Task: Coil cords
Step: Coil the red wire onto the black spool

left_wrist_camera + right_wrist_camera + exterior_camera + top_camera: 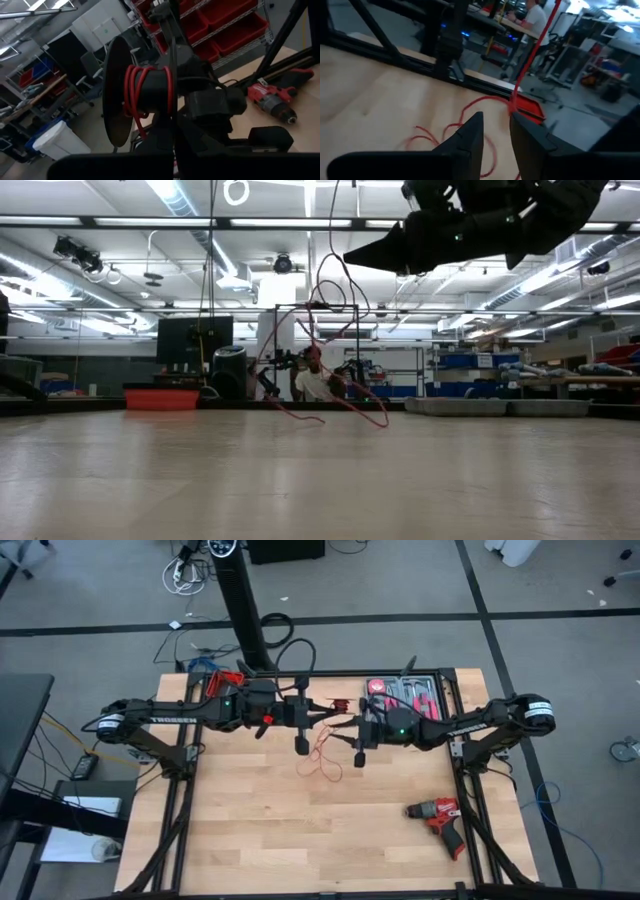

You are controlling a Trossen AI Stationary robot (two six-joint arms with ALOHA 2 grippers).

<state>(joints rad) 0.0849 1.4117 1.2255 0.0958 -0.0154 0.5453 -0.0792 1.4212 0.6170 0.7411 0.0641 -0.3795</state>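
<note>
Table [250,830]: pale wood planks with visible grain, matte, framed by dark metal rails.

Cords [322,755]: very thin red wire, glossy. Part is wound in tight turns around a dark cylindrical hub [150,92] between two flat black discs, seen close in the left wrist view. The remainder hangs from the raised grippers and lies in loose loops on the wood at table centre; the low view shows the strand [330,395] dropping and curling over the surface.

Left gripper [301,730]: held over the table's middle, fingers closed together; what, if anything, they pinch cannot be told.

Right gripper [492,132]: facing the left one just across the centre, dark matte wedge-shaped fingers [470,131] standing apart with a narrow gap. The red strand runs taut past one fingertip; whether it touches is unclear.

Cordless drill [440,818]: red and black plastic body, lying on its side on the right part of the table, well apart from the cords.

Tool tray [405,695] with red-handled tools at the far edge.

White lettering "TROSSEN" on the left arm [170,718].
</note>
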